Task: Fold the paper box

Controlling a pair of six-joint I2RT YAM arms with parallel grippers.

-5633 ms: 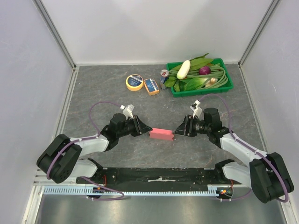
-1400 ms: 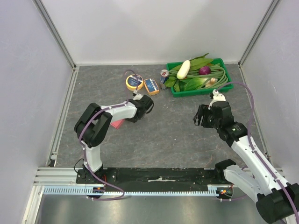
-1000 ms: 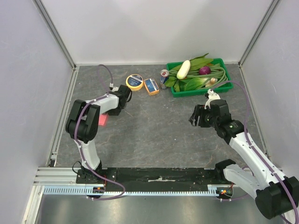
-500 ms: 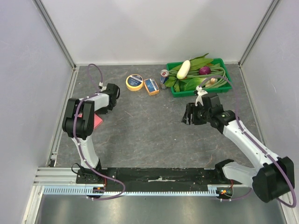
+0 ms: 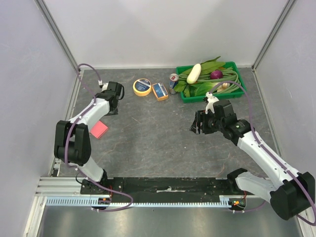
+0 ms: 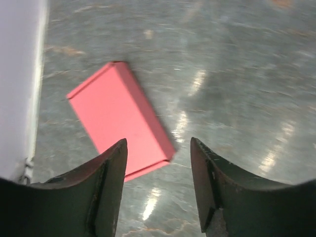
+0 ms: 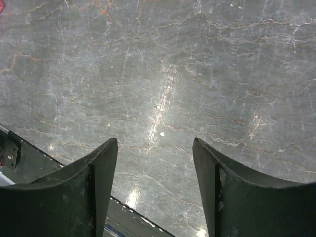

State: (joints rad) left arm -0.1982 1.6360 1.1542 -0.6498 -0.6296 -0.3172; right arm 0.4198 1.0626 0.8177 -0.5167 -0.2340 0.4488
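From above, the pink paper box [image 5: 98, 130] is lying flat and closed on the table [image 5: 148, 143] near the left wall. The left gripper [image 5: 111, 106] is hanging just beyond it, not touching. The right gripper [image 5: 196, 127] is hovering mid-table. The left wrist view is showing its fingers [image 6: 106, 187] spread and empty, with the box below them. In the right wrist view, the fingers [image 7: 94, 192] are standing apart, holding nothing, over the table.

Bright, even light is falling from above, casting soft shadows. Glare streaks are shining on the table [image 7: 163, 98] in both wrist views; the left one is blurring slightly, softening the box [image 6: 118, 118].
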